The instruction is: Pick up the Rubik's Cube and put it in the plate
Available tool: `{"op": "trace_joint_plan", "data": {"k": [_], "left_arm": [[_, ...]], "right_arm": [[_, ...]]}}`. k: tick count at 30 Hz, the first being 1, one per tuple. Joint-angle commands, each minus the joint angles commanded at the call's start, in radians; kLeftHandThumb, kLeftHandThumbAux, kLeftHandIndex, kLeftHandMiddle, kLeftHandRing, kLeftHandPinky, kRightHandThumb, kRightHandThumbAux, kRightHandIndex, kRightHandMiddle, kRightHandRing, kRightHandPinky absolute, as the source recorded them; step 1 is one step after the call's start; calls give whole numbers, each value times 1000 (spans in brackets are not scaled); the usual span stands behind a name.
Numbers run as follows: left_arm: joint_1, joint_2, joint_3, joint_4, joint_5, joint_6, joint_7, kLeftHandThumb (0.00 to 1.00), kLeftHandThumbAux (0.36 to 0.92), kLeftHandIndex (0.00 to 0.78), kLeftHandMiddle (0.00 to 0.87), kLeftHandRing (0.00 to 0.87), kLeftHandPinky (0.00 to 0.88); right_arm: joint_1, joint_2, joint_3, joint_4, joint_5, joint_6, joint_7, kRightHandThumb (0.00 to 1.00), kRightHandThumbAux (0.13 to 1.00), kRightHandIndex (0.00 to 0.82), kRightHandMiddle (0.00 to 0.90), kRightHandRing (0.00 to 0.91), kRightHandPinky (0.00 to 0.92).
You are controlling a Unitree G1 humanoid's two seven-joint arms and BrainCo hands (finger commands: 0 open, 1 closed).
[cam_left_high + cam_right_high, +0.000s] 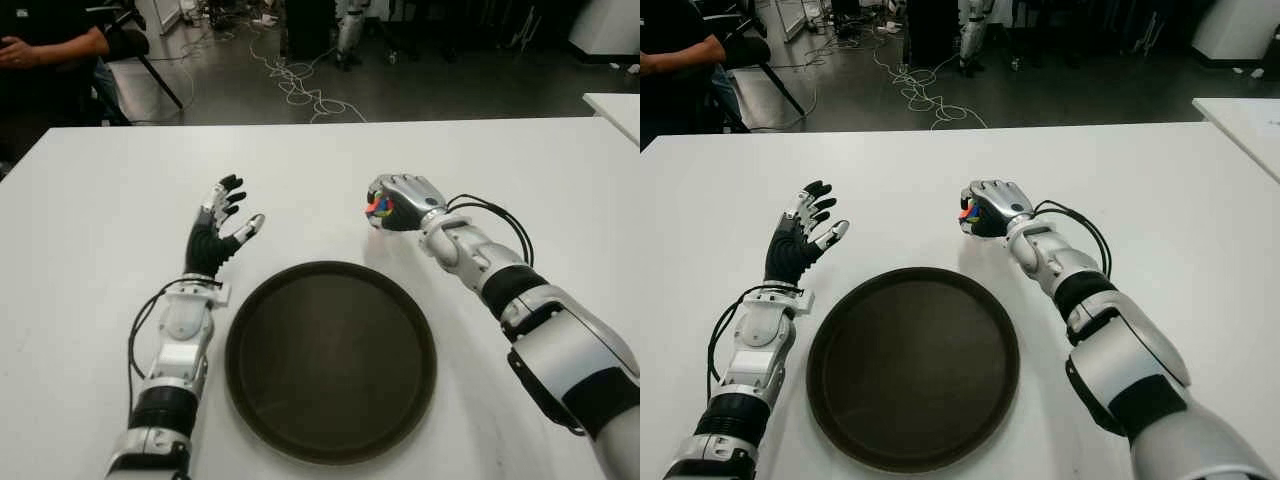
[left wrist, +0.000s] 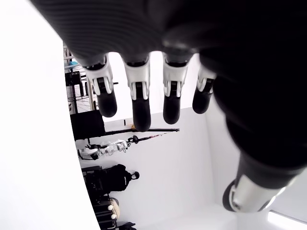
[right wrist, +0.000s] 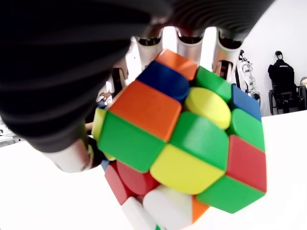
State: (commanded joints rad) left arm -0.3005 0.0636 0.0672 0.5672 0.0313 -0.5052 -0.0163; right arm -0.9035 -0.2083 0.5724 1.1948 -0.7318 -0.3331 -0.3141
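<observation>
While one Rubik's Cube and one round dark plate make up the task's things, two robot hands are in view on the white bench. The right robot hand sits beyond the plate's far right rim, knuckles up, with its fingers curled over the cube and gripping it; only a sliver of colour peeks out from under the fingers in the eye views, while the right wrist view shows the cube's orange, green, yellow, blue and red tiles pressed between fingers and palm. Whether the cube touches the bench cannot be told. The left robot hand shows beside the plate on its left, forearm stretched forward, palm turned inward toward the plate, fingers spread and straight, holding nothing. The plate holds nothing. No readable writing shows anywhere.
</observation>
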Motion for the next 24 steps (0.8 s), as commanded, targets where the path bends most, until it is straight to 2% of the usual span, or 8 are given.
{"op": "trace_joint_plan", "data": {"k": [10,17,24], "left_arm": [[-6,2,3,20,-8,-17,-10,54,696,75,145,132,118],[-8,4,0,21,-4,-18,-8,42,684,75,152,137,123],[-12,4,0,32,6,-18,4,55,707,81,153,136,124]], "right_arm": [[13,-15,-4,-60,-2,-4,-29,701,737,405,351,384,451],[43,-44,-27,-171,9,-12,-25,701,737,406,360,387,436],[92,-78,-62,-296,15,-22,-23,699,736,407,374,399,442]]}}
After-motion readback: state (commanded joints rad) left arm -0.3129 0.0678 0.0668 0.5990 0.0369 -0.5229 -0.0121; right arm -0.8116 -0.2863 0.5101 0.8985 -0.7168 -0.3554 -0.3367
